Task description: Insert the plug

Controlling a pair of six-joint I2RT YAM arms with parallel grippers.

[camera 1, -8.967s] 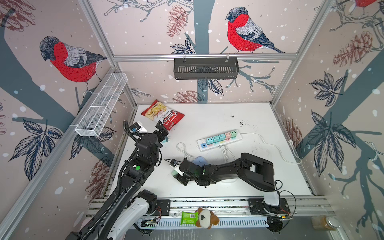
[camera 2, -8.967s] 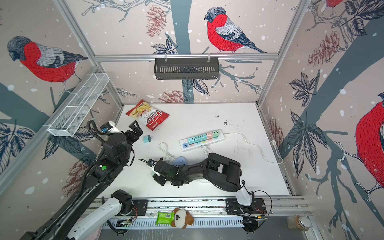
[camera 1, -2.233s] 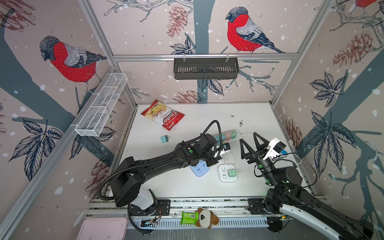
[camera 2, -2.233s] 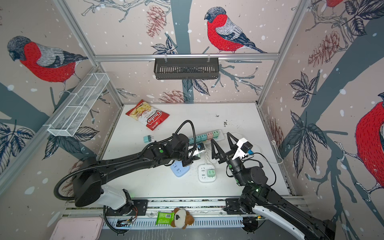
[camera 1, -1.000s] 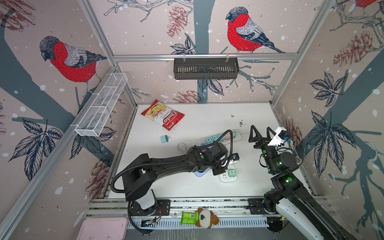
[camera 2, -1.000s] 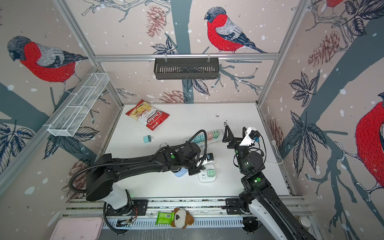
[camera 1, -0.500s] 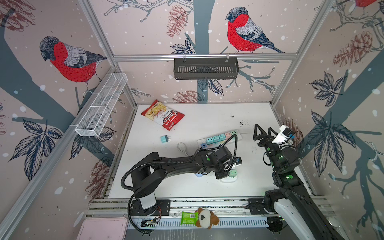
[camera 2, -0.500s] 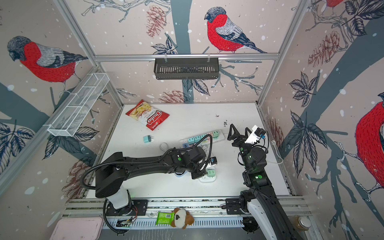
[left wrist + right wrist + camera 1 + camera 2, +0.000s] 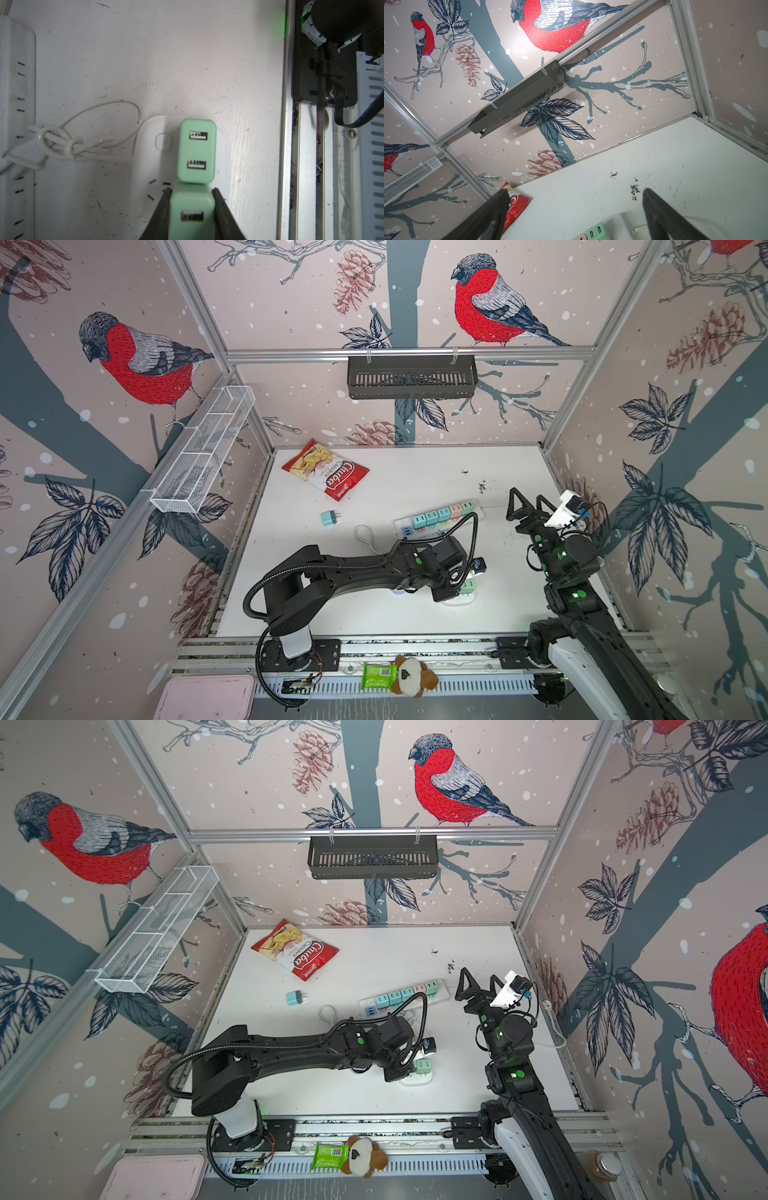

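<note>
The left claw (image 9: 191, 190) can be read only from the left wrist view. Its two dark fingers (image 9: 164, 207) press on the sides of a mint-green plug (image 9: 191, 214), pinching it. The plug sits over one end of a rounded white socket block (image 9: 149, 162), right against a second mint charger (image 9: 196, 150) that stands in the block. The plug's prongs are hidden beneath its body, so I cannot tell whether they are in the slots. The frame edge cuts off part of the plug. Both charger faces show USB ports but no legible writing. A knotted white cord (image 9: 68, 143) lies just beside the block.

In both top views the claw's fingers are lost under the arm's own wrist and cable. Only a rim of the socket block (image 9: 457, 601) and a patch of mint show.

The right claw (image 9: 527, 499) hangs above the desk (image 9: 415, 472) near the right wall, its fingers spread wide around nothing. The right wrist view confirms the gap (image 9: 575, 197).

The long power strip (image 9: 440, 516) carries a row of pastel chargers. A loose teal plug (image 9: 330, 518) lies apart from it.

The chip bag (image 9: 326, 472) reads "Chuba Cassava Chips". The right wrist view catches only its red corner (image 9: 517, 205) behind a finger. The print on the green packet (image 9: 378, 674) at the front rail is too small to read.
</note>
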